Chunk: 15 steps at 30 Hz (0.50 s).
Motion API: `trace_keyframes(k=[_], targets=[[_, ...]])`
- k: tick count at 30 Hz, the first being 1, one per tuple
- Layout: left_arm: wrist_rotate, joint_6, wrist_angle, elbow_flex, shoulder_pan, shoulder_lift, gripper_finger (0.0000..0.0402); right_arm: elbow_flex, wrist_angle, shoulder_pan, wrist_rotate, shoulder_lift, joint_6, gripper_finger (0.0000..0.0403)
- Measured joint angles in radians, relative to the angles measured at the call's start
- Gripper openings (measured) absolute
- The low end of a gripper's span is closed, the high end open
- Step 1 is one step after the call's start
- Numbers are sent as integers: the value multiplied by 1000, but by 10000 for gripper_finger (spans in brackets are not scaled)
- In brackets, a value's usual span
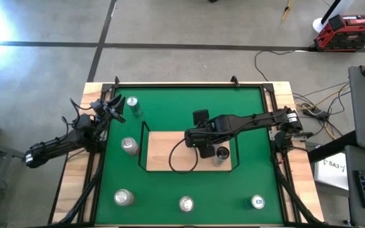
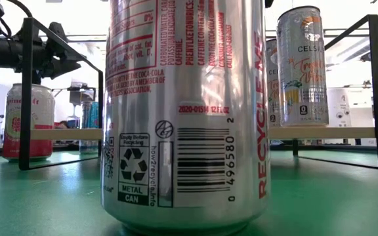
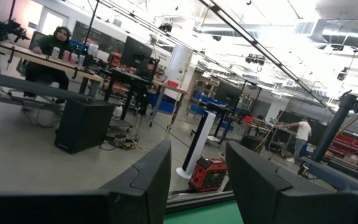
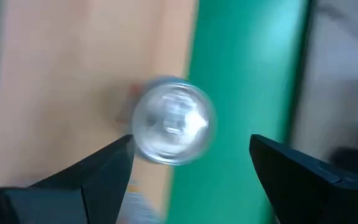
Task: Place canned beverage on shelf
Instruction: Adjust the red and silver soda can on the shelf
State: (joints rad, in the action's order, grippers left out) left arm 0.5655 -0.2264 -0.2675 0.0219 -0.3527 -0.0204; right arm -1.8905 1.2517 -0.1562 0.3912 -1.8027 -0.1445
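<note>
Green felt covers the counter (image 1: 267, 140), and the light-wood shelf (image 1: 163, 152) with its thin black wire rail lies at its middle; I place everything against that shelf.

Well off the shelf's left side, my left claw (image 1: 109, 109) hangs over the counter's far-left corner. Its fingers (image 3: 145, 180) stand apart with nothing between them, and past them I see only the workshop and a person seated at a desk (image 3: 48, 53).

Just beside that claw stands a greenish can (image 1: 132, 106). A silver can (image 1: 129, 145) stands close to the shelf's left rail, on the felt. Nearer the front edge stand three more: one at front left (image 1: 123, 197), one straight in front of the shelf (image 1: 186, 204), which fills the low view as a silver Coca-Cola can (image 2: 186, 111), and a blue-topped one at front right (image 1: 257, 202).

My right claw (image 1: 203, 149) hovers above the shelf's right part, fingers (image 4: 92, 177) spread wide and gripping nothing. The canned beverage (image 1: 222, 154) stands upright on the shelf near its right edge, its silver top (image 4: 173, 119) showing below me, free of both fingers.
</note>
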Motion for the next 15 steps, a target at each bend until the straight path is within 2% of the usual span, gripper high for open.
trace_keyframes(k=[3,15], targets=[[0,0,0,0,0,0,137,0,-1,0,-98,0,78,311],[0,0,0,0,0,0,137,0,6,0,-102,28,101,311]])
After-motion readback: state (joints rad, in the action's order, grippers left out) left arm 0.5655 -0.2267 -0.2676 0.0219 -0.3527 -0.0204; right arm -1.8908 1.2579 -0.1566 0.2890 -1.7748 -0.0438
